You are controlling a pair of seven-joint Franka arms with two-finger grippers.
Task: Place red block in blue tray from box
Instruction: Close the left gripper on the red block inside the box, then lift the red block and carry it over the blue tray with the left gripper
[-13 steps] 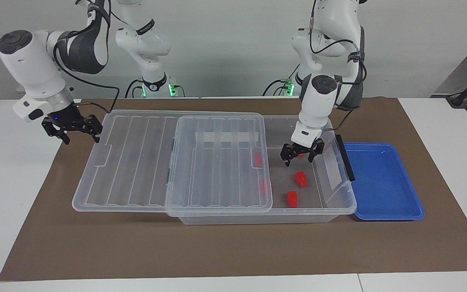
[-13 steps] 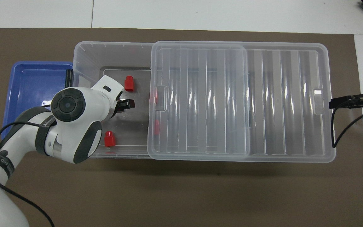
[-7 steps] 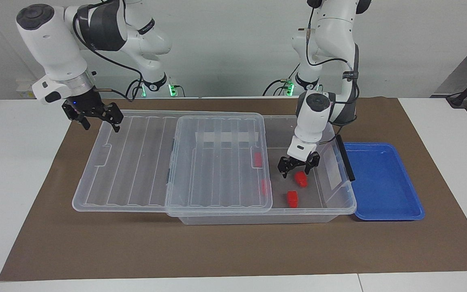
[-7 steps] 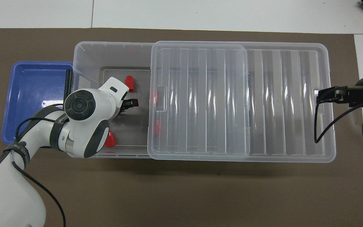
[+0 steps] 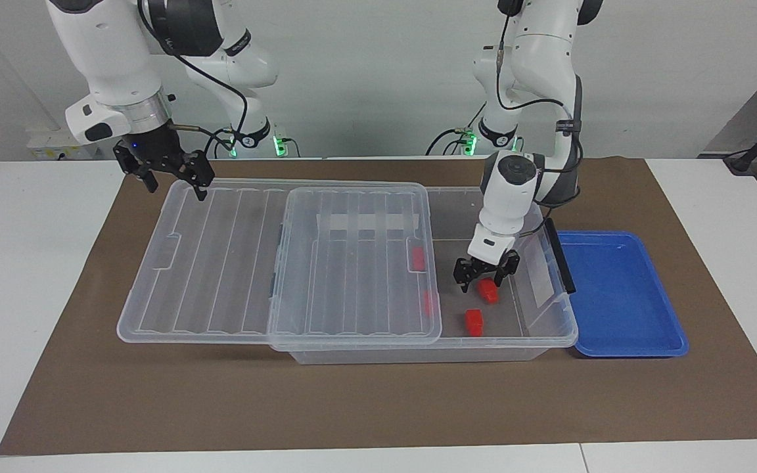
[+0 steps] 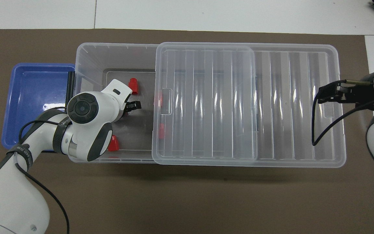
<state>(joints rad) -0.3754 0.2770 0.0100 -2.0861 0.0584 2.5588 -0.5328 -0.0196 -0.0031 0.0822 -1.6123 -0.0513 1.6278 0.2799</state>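
The clear box [image 5: 418, 355] [image 6: 115, 52] has its ribbed lid [image 5: 352, 263] [image 6: 206, 104] slid toward the right arm's end, so the end by the blue tray [image 5: 621, 295] [image 6: 34, 97] is uncovered. My left gripper [image 5: 481, 284] [image 6: 130, 109] is down inside that end, open, a finger on each side of a red block [image 5: 487, 290]. My wrist hides this block in the overhead view. A second red block [image 5: 474, 322] [image 6: 133, 86] lies farther from the robots, and a third [image 6: 113, 144] nearer. My right gripper [image 5: 171, 174] [image 6: 320, 96] hangs open over the lid's end.
Two more red blocks [image 5: 418, 258] [image 6: 161, 130] show through the lid. A black clip [image 5: 559, 253] sits on the box's end wall next to the tray. The tray holds nothing. A brown mat [image 5: 352, 407] covers the table.
My left gripper came down around the red block and its fingers narrowed slightly. My right arm rose and moved farther in over the lid's end.
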